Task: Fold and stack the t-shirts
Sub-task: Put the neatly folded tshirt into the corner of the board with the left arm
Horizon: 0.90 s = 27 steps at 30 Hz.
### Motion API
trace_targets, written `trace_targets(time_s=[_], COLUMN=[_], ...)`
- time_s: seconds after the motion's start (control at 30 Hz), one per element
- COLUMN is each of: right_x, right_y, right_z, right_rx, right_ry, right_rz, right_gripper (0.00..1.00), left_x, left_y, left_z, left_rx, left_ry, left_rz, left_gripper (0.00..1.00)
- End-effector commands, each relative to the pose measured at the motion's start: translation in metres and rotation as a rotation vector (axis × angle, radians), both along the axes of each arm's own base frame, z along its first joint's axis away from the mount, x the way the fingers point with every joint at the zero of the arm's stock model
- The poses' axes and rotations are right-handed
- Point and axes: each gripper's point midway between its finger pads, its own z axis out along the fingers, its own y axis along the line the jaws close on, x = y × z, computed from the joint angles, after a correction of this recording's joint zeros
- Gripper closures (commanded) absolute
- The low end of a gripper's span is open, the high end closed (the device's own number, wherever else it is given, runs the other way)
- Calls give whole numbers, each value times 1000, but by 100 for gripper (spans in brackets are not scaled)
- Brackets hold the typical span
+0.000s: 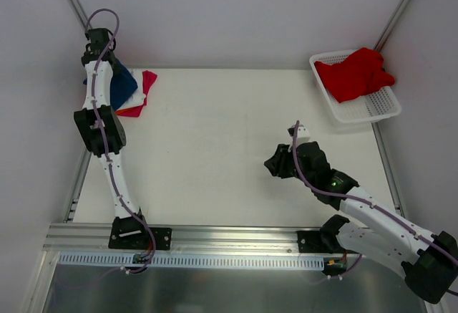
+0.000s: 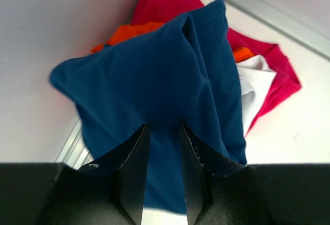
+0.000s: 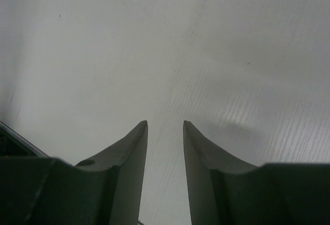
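Parted and empty, left fingers are above the navy t-shirt (image 2: 154, 75) on the magenta, orange and white t-shirt pile (image 2: 273, 81), well apart from the basket (image 1: 361, 116). Right fingers (image 3: 126, 168) are hovering narrowly parted, empty, nearer the basket.

From the left wrist, the navy t-shirt (image 2: 154, 75) buries the orange t-shirt (image 2: 129, 32) and the white t-shirt (image 2: 255, 88) but for slivers. The left pincer (image 2: 164, 126) is parted and does not pinch the navy cloth. From above, the left arm (image 1: 99, 102) covers most of the navy t-shirt and hides that pincer. The right arm (image 1: 379, 216) runs off the lower right corner.
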Motion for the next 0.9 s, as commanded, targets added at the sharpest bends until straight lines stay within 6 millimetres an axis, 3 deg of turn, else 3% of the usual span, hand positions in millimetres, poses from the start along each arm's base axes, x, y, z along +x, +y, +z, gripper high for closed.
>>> trace_targets(time_s=[0.0, 0.3, 0.5, 0.6, 0.77, 0.87], right_x=[9, 8, 11, 11, 10, 9], right_y=[4, 6, 7, 7, 6, 6], right_z=[8, 4, -1, 0, 4, 2], right_rx=[22, 21, 5, 4, 16, 17], right_ry=[-19, 5, 20, 21, 17, 19], right_rz=[-16, -15, -18, -21, -26, -28], right_gripper=[63, 63, 63, 63, 64, 64], left_x=[13, 38, 46, 49, 45, 43], left_y=[-2, 8, -4, -15, -16, -19], left_z=[-2, -43, -95, -94, -91, -80], left_rx=[5, -9, -106, -126, -130, -137], left_ry=[-9, 4, 42, 34, 38, 26], left_rz=[-39, -80, -119, -145, -150, -155], left_gripper=[70, 64, 63, 62, 60, 59])
